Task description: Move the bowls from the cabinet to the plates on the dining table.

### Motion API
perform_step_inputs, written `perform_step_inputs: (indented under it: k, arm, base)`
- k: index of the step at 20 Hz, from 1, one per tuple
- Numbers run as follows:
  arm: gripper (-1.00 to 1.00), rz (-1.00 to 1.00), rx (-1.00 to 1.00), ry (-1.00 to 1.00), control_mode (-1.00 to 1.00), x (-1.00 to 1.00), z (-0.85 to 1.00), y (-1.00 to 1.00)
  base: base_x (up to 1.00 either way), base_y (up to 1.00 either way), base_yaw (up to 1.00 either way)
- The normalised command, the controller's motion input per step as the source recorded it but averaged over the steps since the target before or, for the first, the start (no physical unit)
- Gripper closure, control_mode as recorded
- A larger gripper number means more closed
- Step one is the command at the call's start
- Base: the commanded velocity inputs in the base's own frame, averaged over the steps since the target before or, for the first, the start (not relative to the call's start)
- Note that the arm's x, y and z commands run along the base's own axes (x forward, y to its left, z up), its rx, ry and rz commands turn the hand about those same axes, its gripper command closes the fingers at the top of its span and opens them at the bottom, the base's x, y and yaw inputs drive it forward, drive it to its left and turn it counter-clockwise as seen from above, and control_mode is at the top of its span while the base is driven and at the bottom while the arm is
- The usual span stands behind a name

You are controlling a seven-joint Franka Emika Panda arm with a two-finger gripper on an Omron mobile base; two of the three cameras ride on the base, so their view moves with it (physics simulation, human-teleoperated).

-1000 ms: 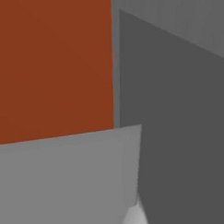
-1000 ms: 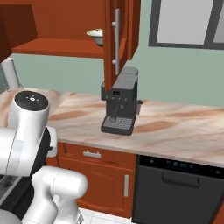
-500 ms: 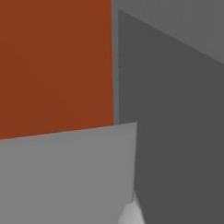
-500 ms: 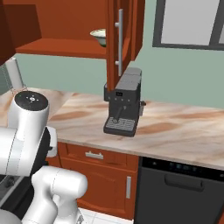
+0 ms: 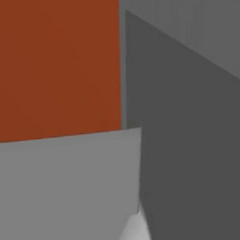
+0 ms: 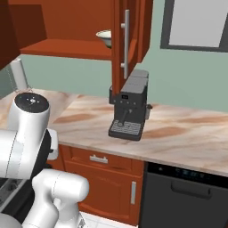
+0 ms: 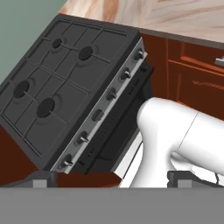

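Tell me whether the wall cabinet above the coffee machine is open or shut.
Open. The cabinet door stands swung out edge-on, and a bowl sits exposed on its shelf.

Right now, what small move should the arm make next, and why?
Probably raise the open gripper toward the cabinet shelf. A bowl sits there behind the open door, above the coffee machine, while the hand looks down at the stove.

Standing open at the cabinet [image 6: 67, 26], with its door [image 6: 121, 44] jutting edge-on just right of the bowl [image 6: 104, 37]. Blocking the counter [image 6: 187, 138] below that door: the coffee machine [image 6: 129, 106]. Lying bare right of it.
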Motion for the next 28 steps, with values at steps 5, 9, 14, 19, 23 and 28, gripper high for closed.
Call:
perform_step_inputs:
  k: [5,9,14,19,23,28]
  arm:
    - [-1.0,0.0,0.0,0.0,1.0,0.0,0.0,0.0]
    - [-1.0,0.0,0.0,0.0,1.0,0.0,0.0,0.0]
    - [-1.0,0.0,0.0,0.0,1.0,0.0,0.0,0.0]
    - [-1.0,0.0,0.0,0.0,1.0,0.0,0.0,0.0]
    - [-1.0,0.0,0.0,0.0,1.0,0.0,0.0,0.0]
    - [-1.0,0.0,0.0,0.0,1.0,0.0,0.0,0.0]
  base:
    - [0.69,0.83,0.02]
    - [0.85,0.6,0.03]
    - [0.84,0.29,0.0]
    - [0.58,0.32,0.0]
    - [0.47,0.39,0.0]
    - [0.5,0.4,0.0]
